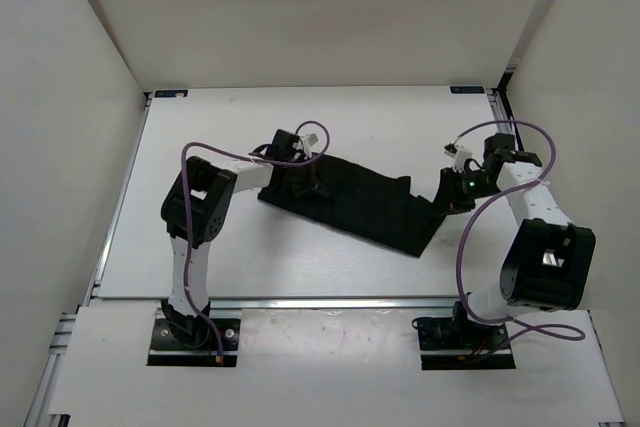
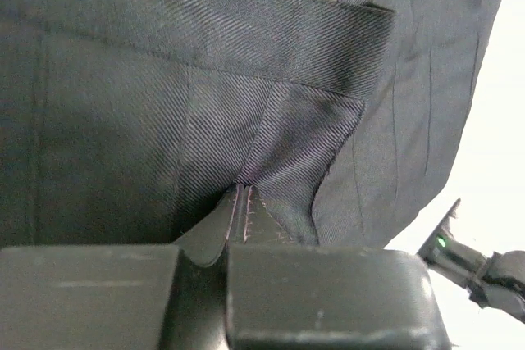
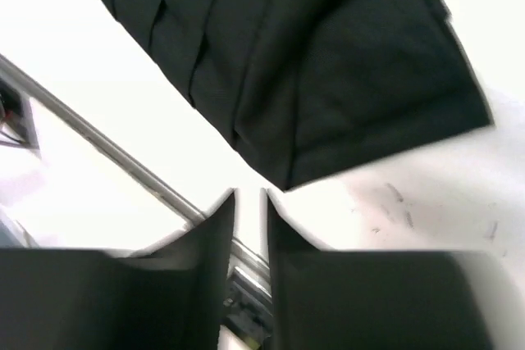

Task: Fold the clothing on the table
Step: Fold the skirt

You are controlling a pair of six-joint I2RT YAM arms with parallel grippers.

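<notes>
the plain black pleated fabric garment (image 1: 350,209) lies stretched in a long slanted band across the middle of the large flat white tabletop (image 1: 330,127), its two ends well apart, so the fold looks barely begun. the left gripper (image 2: 238,231) is clenched on a seam well in from the garment's left end. the right gripper (image 3: 250,198) hovers just beside the other end's corner, jaws narrowly parted and empty; that grasp and the folding over are left.

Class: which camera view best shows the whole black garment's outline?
The top external view: the whole clothing lies on the table. Left wrist: only close-up weave and a pinched edge. Right wrist: one pleated corner.
</notes>
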